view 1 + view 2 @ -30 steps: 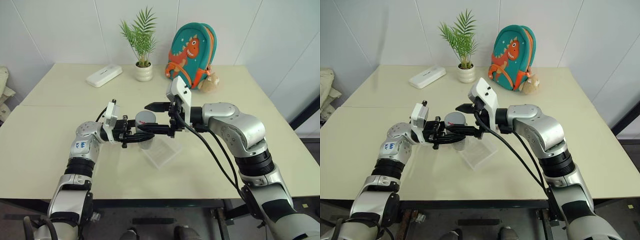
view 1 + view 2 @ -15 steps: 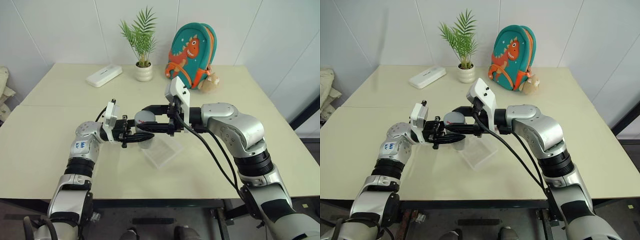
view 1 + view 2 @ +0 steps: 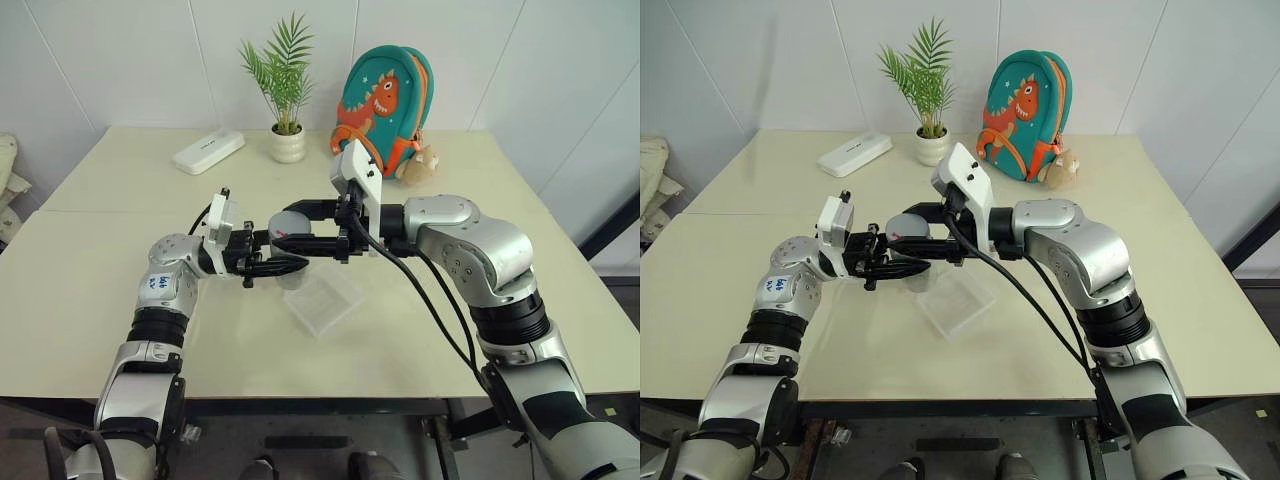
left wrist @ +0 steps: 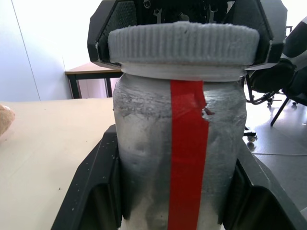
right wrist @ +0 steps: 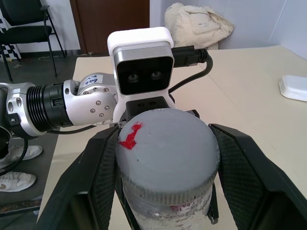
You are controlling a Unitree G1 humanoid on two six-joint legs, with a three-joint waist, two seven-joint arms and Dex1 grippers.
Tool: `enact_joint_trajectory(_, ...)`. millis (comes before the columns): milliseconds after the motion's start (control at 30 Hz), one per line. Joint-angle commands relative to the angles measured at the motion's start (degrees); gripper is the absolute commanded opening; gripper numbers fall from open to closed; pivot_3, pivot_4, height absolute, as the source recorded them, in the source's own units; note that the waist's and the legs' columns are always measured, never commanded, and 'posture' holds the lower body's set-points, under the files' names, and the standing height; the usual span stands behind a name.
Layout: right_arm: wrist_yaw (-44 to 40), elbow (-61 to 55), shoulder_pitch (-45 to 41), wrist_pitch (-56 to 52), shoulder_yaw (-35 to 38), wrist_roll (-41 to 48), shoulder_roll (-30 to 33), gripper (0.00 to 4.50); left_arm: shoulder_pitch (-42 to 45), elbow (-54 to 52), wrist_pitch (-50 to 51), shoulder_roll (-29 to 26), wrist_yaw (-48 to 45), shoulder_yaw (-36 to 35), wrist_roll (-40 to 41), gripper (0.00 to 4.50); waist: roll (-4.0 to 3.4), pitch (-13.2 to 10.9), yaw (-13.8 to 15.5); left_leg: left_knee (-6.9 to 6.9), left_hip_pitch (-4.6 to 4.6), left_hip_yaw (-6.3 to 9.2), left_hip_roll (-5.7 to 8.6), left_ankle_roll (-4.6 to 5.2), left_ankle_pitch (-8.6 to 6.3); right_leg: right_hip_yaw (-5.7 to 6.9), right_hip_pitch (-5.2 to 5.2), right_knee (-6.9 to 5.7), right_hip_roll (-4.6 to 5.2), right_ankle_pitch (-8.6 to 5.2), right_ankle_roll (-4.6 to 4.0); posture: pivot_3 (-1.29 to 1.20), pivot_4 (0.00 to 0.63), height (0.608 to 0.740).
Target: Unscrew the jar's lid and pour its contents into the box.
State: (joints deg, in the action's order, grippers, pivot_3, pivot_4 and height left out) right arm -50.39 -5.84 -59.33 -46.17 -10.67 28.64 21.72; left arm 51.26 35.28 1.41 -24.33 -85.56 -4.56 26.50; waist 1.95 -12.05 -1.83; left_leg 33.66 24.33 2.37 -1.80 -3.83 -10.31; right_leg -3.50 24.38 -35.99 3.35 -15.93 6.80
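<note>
clear jar (image 4: 158, 158) with red stripe, grey ribbed lid (image 4: 182, 43) screwed on

A pale cream table (image 3: 110, 330) is filling the middle of the head view, with a seam running across it from nine o'clock toward the centre. A white panelled wall is rising behind it, with a seam at about one o'clock. A dark baseboard (image 3: 612, 232) is showing at three o'clock, and grey floor (image 3: 625, 300) is lying below it. Soft, even light is falling over the tabletop.

In the right wrist view, a dark brown door (image 5: 108, 21) is standing behind a black chair (image 5: 26, 21), and a heap of cream cloth (image 5: 196, 24) is resting nearby. In the left wrist view, a dark-framed desk (image 4: 88, 79) is standing against a pale wall.
</note>
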Motion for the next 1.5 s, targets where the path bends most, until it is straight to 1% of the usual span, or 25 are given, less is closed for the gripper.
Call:
enact_joint_trajectory(33, 1.7, -0.9, -2.5, 3.2, 4.6, -0.6, 1.3, 2.74, 0.2, 0.5, 0.9, -0.6, -0.6, 0.7, -1.0, 2.01, 0.00, 0.0, 0.0, 0.00, 0.00, 0.00, 0.00, 0.00, 0.00, 0.00, 0.00, 0.00, 0.00, 0.00, 0.00, 0.00, 0.150, 0.740)
enact_joint_trajectory(300, 1.8, -0.2, -2.8, 5.1, 4.7, -1.1, 1.0, 2.74, -0.1, -0.4, 5.0, -0.9, 0.5, 2.0, -1.7, 2.01, 0.00, 0.0, 0.0, 0.00, 0.01, 0.00, 0.00, 0.00, 0.00, 0.00, 0.00, 0.00, 0.00, 0.00, 0.00, 0.00, 0.150, 0.740)
enact_joint_trajectory(467, 1.5, 0.4, -2.8, 5.8, 5.0, -1.5, 1.0, 2.74, 0.0, -0.6, 5.0, -1.0, 1.0, 1.8, -2.1, 2.01, -0.01, 0.0, -0.1, -0.01, 0.01, 0.00, 0.00, 0.00, 0.00, 0.00, 0.01, 0.00, -0.01, 0.00, 0.00, 0.00, 0.150, 0.740)
enact_joint_trajectory(600, 1.8, 1.4, -2.2, 6.1, 5.6, -2.5, 2.5, 2.74, 0.5, -0.3, 3.8, -1.6, 1.9, 0.8, -2.1, 2.01, -0.01, 0.0, 0.0, -0.01, 0.01, 0.00, 0.00, 0.00, 0.00, 0.00, 0.01, 0.00, 0.00, 0.00, 0.00, 0.00, 0.150, 0.740)
enact_joint_trajectory(667, 2.4, 2.1, -0.9, 6.1, 6.3, -3.7, 4.5, 2.74, 1.1, -0.1, 3.0, -2.5, 2.4, 0.1, -2.0, 2.01, -0.01, 0.0, 0.1, 0.00, 0.01, 0.00, 0.00, 0.00, 0.00, 0.00, 0.01, 0.00, 0.00, 0.00, 0.00, 0.00, 0.150, 0.740)
enact_joint_trajectory(800, 5.3, 2.4, 4.2, 4.3, 8.5, -6.2, 9.9, 2.74, 2.3, 0.9, 1.4, -5.2, 4.0, -1.9, -1.9, 2.01, 0.00, 0.0, 0.2, -0.01, 0.02, 0.00, 0.00, 0.00, 0.00, 0.00, 0.00, 0.04, 0.00, 0.00, 0.00, 0.00, 0.150, 0.740)
enact_joint_trajectory(900, 7.4, -0.7, 11.5, 1.5, 11.9, -6.3, 14.3, 2.74, 2.0, 0.1, 0.9, -7.7, 5.3, -3.7, -1.6, 2.01, 0.00, 0.0, 0.3, -0.05, 0.03, 0.00, 0.01, 0.00, 0.00, 0.00, 0.01, 0.07, 0.01, -0.01, -0.01, 0.00, 0.150, 0.740)
enact_joint_trajectory(967, 9.2, -2.2, 15.3, -0.5, 14.2, -5.9, 15.5, 2.74, 1.8, -0.6, 1.1, -8.6, 6.0, -4.6, -1.2, 2.01, 0.00, 0.0, 0.3, -0.07, 0.05, 0.00, 0.01, 0.00, 0.00, 0.00, 0.01, 0.08, 0.01, -0.02, -0.01, 0.00, 0.150, 0.740)
enact_joint_trajectory(1067, 12.0, -6.7, 25.0, -3.8, 18.9, -5.2, 16.7, 2.74, 0.5, -2.5, 1.8, -10.3, 6.8, -6.4, -0.4, 2.01, 0.00, 0.0, 0.2, -0.05, 0.09, 0.00, 0.01, 0.01, -0.01, -0.01, 0.04, 0.07, 0.01, -0.02, 0.01, 0.00, 0.150, 0.740)
enact_joint_trajectory(1167, 15.2, -11.4, 34.7, -7.3, 22.7, -3.3, 14.5, 2.74, -0.8, -5.0, 3.4, -11.6, 7.6, -7.4, 0.3, 2.01, 0.00, 0.0, 0.0, -0.07, 0.07, -0.02, 0.00, 0.01, -0.01, -0.04, 0.04, 0.06, 0.00, -0.03, 0.01, 0.00, 0.150, 0.740)
enact_joint_trajectory(1267, 17.4, -12.4, 39.7, -7.0, 23.5, -3.0, 12.1, 2.74, -1.2, -5.6, 3.8, -11.9, 8.2, -7.5, 0.1, 2.01, -0.01, 0.0, -0.1, 0.02, 0.03, -0.02, 0.00, 0.01, -0.01, -0.05, 0.02, 0.00, -0.01, -0.02, 0.01, 0.00, 0.150, 0.740)
enact_joint_trajectory(1400, 19.3, -11.5, 41.2, -5.5, 23.0, -3.4, 9.3, 2.74, -1.2, -6.0, 4.1, -11.5, 8.5, -7.2, 0.1, 2.01, -0.01, 0.0, -0.2, 0.23, 0.03, -0.07, 0.01, 0.08, 0.06, -0.11, -0.05, 0.05, -0.01, 0.00, -0.02, 0.00, 0.150, 0.740)
enact_joint_trajectory(1433, 19.7, -11.2, 41.0, -5.1, 22.9, -3.4, 8.7, 2.74, -1.1, -6.0, 4.1, -11.3, 8.6, -7.1, 0.0, 2.01, -0.01, 0.0, -0.2, 0.25, 0.03, -0.08, 0.01, 0.13, 0.09, -0.11, -0.08, 0.10, -0.01, 0.00, -0.15, 0.00, 0.150, 0.740)
enact_joint_trajectory(1467, 19.9, -10.6, 40.8, -4.7, 22.7, -3.6, 8.3, 2.74, -0.9, -5.8, 4.0, -11.1, 8.7, -7.0, -0.1, 2.01, 0.00, 0.0, -0.2, 0.27, 0.03, -0.08, 0.01, 0.19, 0.13, -0.12, -0.12, 0.16, -0.01, -0.22, -0.64, 0.00, 0.150, 0.740)
enact_joint_trajectory(1500, 20.1, -10.3, 40.6, -4.4, 22.5, -3.7, 8.1, 2.74, -0.8, -5.7, 3.9, -11.0, 8.8, -7.0, -0.1, 2.01, -0.01, 0.0, -0.1, 0.30, 0.03, -0.08, 0.01, 0.20, 0.14, -0.12, -0.14, 0.17, -0.01, -0.27, -0.76, 0.00, 0.150, 0.740)
